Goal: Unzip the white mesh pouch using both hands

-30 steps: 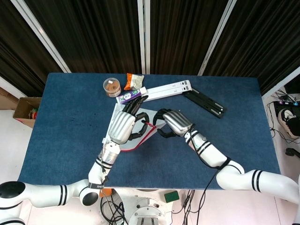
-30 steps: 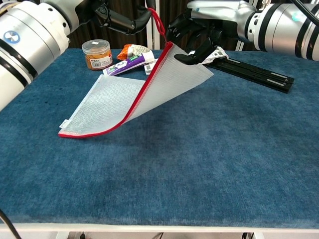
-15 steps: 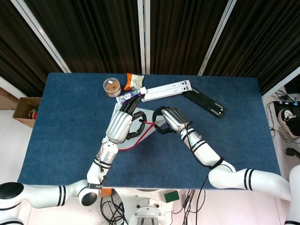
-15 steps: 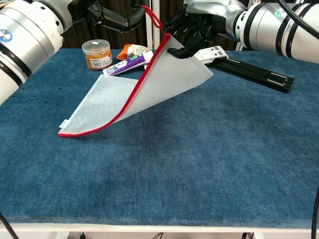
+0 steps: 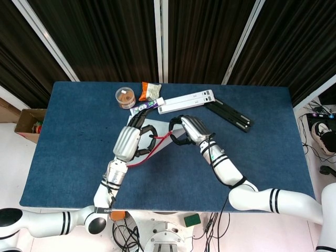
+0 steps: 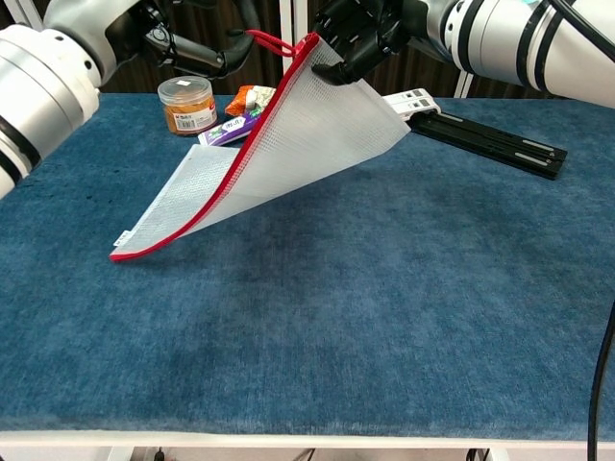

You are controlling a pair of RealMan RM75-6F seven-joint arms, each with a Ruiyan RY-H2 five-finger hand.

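The white mesh pouch [image 6: 298, 134] with a red zipper edge [image 6: 231, 173] is lifted by one corner, while its lower left corner rests on the blue table [image 6: 384, 307]. My right hand [image 6: 360, 34] grips the raised top corner next to the zipper's end. My left hand [image 6: 197, 43] is just left of it and holds the red pull loop [image 6: 269, 40] in its fingertips. In the head view, the left hand [image 5: 128, 143] and right hand [image 5: 189, 130] face each other, with the red zipper line [image 5: 157, 139] between them. The slider itself is hard to make out.
At the back stand a jar with orange contents [image 6: 187, 104], a snack packet [image 6: 252, 98] and a purple tube [image 6: 229, 131] partly behind the pouch. A white bar [image 5: 186, 100] and a black rail [image 6: 490, 144] lie back right.
My right hand has risen and carried the pouch's corner higher. My left hand has drawn a little to the left with the red pull loop, and the pouch hangs steeper.
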